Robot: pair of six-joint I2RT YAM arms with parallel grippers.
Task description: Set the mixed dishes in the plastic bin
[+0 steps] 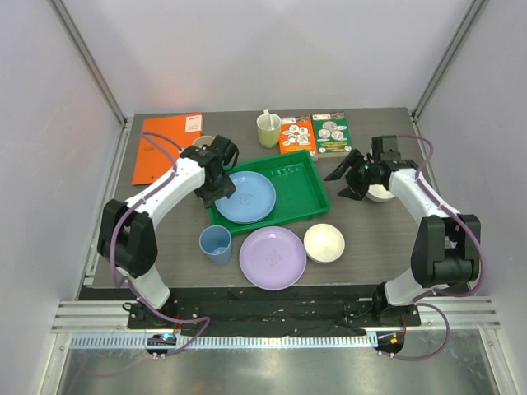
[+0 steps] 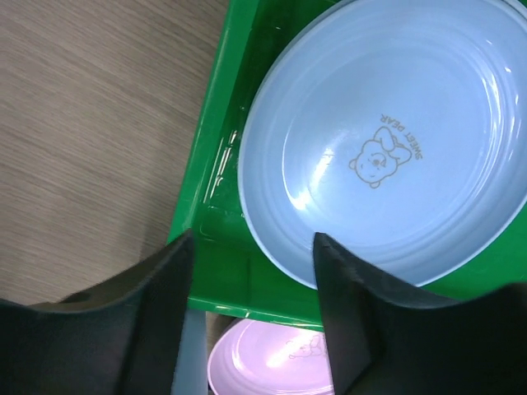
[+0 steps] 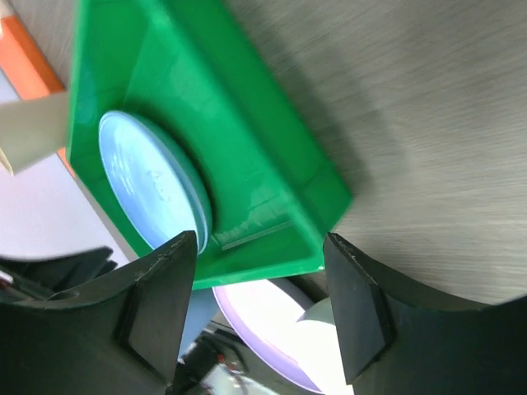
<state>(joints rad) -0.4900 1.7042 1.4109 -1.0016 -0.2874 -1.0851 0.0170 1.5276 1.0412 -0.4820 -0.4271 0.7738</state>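
- The light blue plate [image 1: 245, 197] lay flat inside the green plastic bin [image 1: 301, 186], toward its near-left corner. I could not tell whether a second plate sat beneath it.
- The left gripper [image 2: 251, 243] hovered over that corner, jaws spread wide with nothing between them and the plate's rim just below.
- The right gripper [image 1: 345, 184] hung over the table just right of the bin, likewise wide apart and empty. A pale rounded thing under its wrist was too hidden to name.
- Outside the bin, along the near side, stood the blue cup [image 1: 216, 244], the lilac plate [image 1: 272, 257] and the cream bowl [image 1: 324, 243], plate and bowl close together.
- What seemed to be a beige cup [image 1: 200, 142] stood behind the left arm, beside the orange folder [image 1: 167, 146].
- The mug with a spoon [image 1: 268, 129] stood behind the bin and was no part of the job.
- By my judgement the work was between placements, with most dishes yet to go in.
- The next move probably called for the right arm to swing to the lilac plate and close on its rim.
- The flat lilac plate would need a pinch at its rim.
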